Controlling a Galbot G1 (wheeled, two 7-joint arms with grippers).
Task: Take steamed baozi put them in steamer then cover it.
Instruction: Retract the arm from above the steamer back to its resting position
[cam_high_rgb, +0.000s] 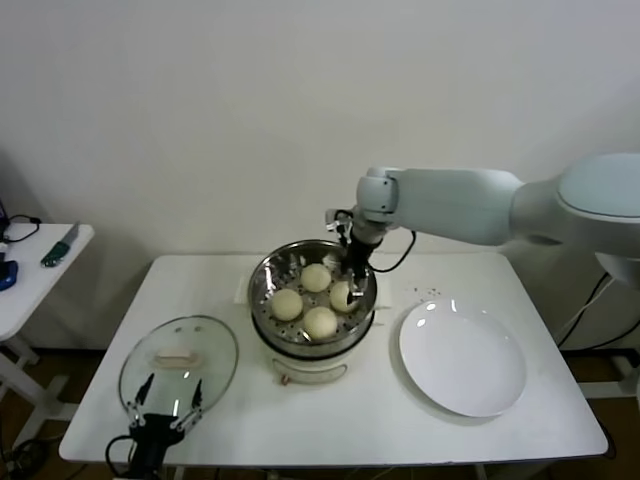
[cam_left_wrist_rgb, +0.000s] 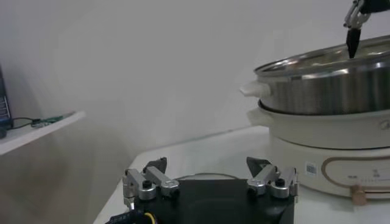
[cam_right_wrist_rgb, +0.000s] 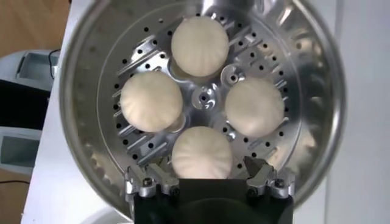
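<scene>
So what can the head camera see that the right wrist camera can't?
Only the head view shows the glass lid lying on the table, the empty white plate, the left gripper open near the lid, and the side table.

Only the right wrist view looks straight down onto the perforated tray holes between the buns.

Both show the steamer holding all four baozi, uncovered, with the open right gripper just above one.

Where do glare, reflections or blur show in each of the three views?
Head view: ceiling lights glint on the plate and glass lid. Left wrist view: the steamer wall mirrors the room in bands. Right wrist view: bright highlights on the steamer rim; the right gripper at the frame edge looks soft.
</scene>
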